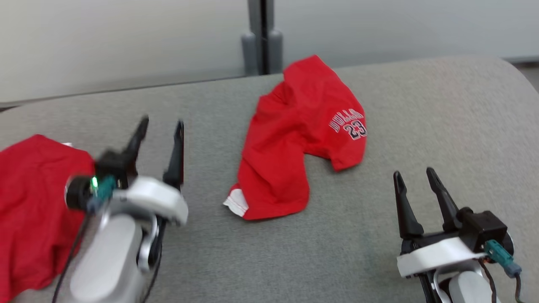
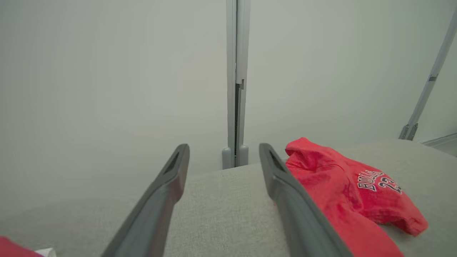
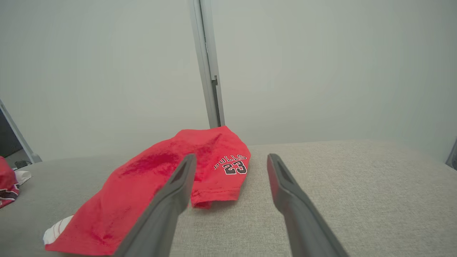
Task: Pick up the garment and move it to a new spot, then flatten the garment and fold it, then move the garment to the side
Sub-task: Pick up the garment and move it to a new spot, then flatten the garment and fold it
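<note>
A crumpled red garment (image 1: 294,147) with "BULLS 23" printed on it lies in the middle of the grey table (image 1: 421,118). It also shows in the left wrist view as the garment (image 2: 339,189) to the right of the fingers, and in the right wrist view as the garment (image 3: 150,185) ahead and to the left. My left gripper (image 1: 163,123) hovers open and empty left of it, above the table; its jaws (image 2: 223,148) stand wide apart. Open and empty too, my right gripper (image 1: 412,173) sits at the lower right, with the same gripper (image 3: 232,157) pointing just past the garment's printed corner.
A second red garment (image 1: 33,202) lies at the table's left edge, beside my left arm; a bit of it (image 3: 7,182) shows far left in the right wrist view. A grey partition post (image 1: 262,38) and pale wall stand behind the table.
</note>
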Motion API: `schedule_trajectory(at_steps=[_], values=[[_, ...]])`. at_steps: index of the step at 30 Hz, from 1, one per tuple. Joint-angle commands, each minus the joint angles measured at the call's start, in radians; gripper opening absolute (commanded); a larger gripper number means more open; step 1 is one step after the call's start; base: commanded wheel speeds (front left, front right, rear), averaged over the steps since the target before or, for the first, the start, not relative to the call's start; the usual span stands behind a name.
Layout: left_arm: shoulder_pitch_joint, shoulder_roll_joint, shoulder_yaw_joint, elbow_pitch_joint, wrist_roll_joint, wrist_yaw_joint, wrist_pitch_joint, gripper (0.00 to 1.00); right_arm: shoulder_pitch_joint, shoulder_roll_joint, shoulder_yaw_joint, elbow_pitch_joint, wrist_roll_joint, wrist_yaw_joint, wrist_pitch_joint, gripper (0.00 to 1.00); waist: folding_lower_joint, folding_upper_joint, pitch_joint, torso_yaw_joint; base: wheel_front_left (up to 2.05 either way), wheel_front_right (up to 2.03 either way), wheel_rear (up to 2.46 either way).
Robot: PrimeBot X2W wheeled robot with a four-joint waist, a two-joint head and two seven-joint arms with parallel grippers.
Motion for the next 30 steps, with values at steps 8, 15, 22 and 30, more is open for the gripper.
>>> schedule_trajectory(at_steps=[8, 15, 22, 30], values=[[0.351, -0.030, 0.063, -0.216, 0.000, 0.025, -0.002, 1.00, 0.084, -0.003, 0.003, 0.023, 0.008, 0.000, -0.006, 1.00, 0.0000, 0.0000, -0.138, 0.131, 0.00, 0.00, 0.00], [0.443, -0.093, 0.113, -0.279, 0.036, 0.018, -0.002, 1.00, 0.105, -0.003, 0.017, 0.043, 0.014, 0.000, -0.006, 1.00, 0.0000, 0.0000, -0.148, 0.168, 0.00, 0.00, 0.00], [0.409, -0.114, 0.109, -0.268, 0.085, -0.015, -0.002, 1.00, 0.038, -0.003, 0.056, 0.107, 0.049, 0.000, 0.030, 1.00, 0.0000, 0.0000, -0.101, 0.211, 0.00, 0.00, 0.00], [0.372, -0.131, 0.093, -0.254, 0.097, -0.035, -0.002, 1.00, -0.064, -0.003, 0.067, 0.243, 0.070, 0.000, 0.063, 1.00, 0.0000, 0.0000, -0.019, 0.270, 0.00, 0.00, 0.00]])
